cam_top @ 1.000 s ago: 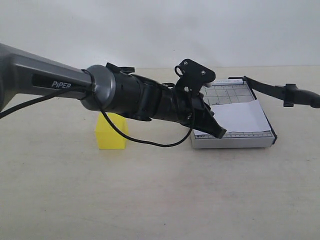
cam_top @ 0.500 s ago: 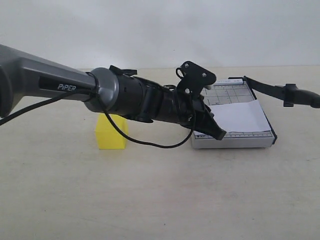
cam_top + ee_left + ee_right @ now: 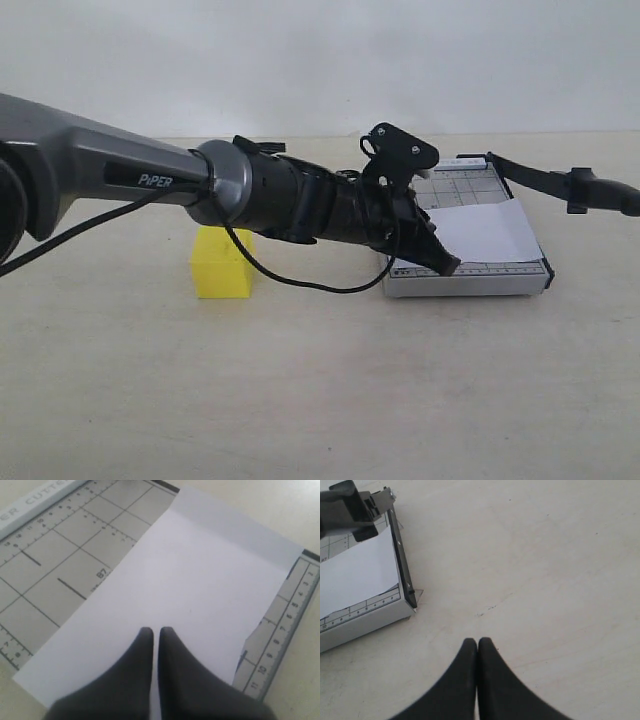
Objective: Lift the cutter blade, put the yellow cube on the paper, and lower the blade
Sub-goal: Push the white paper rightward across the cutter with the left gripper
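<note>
The grey gridded trimmer (image 3: 420,283) lies at the right of the table with the white paper (image 3: 485,232) on it. The cutter blade (image 3: 560,183) stands lifted off the base and slants out to the right. The yellow cube (image 3: 222,265) rests on the table behind my left arm, well left of the trimmer. My left gripper (image 3: 445,264) is shut and empty, its tips low over the paper's (image 3: 200,575) near edge, as the left wrist view (image 3: 155,630) shows. My right gripper (image 3: 478,641) is shut and empty over bare table beside the trimmer (image 3: 362,617).
The long grey PIPER arm (image 3: 130,175) crosses from the left above the cube, with a black cable (image 3: 290,283) hanging under it. The trimmer's gridded base (image 3: 55,555) shows beside the paper. A pale wall stands behind the table.
My left arm has slid a little to the right, bringing its shut tips further over the trimmer's near edge. Cube, paper and blade have not moved.
</note>
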`<control>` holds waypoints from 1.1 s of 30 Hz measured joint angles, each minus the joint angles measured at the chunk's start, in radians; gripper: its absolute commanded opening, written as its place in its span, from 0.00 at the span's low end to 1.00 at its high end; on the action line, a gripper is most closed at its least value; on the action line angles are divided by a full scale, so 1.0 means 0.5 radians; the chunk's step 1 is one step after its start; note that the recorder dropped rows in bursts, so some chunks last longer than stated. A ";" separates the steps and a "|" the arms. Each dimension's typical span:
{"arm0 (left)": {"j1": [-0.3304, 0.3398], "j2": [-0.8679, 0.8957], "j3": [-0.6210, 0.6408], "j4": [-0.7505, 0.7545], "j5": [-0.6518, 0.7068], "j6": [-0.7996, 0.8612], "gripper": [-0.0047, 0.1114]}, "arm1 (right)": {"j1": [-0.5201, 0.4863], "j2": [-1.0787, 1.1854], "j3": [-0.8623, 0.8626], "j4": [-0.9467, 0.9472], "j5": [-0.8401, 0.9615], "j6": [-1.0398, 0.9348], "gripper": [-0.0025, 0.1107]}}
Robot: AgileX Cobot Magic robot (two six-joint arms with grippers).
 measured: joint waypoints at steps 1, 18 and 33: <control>0.000 0.000 -0.008 0.000 0.005 0.000 0.08 | 0.000 0.000 0.000 0.000 0.000 0.000 0.02; -0.049 -0.015 -0.016 0.005 -0.081 0.004 0.08 | 0.000 0.000 0.000 0.000 -0.006 0.000 0.02; -0.049 -0.111 -0.021 0.107 -0.321 0.063 0.08 | 0.000 0.000 0.000 0.000 -0.009 0.000 0.02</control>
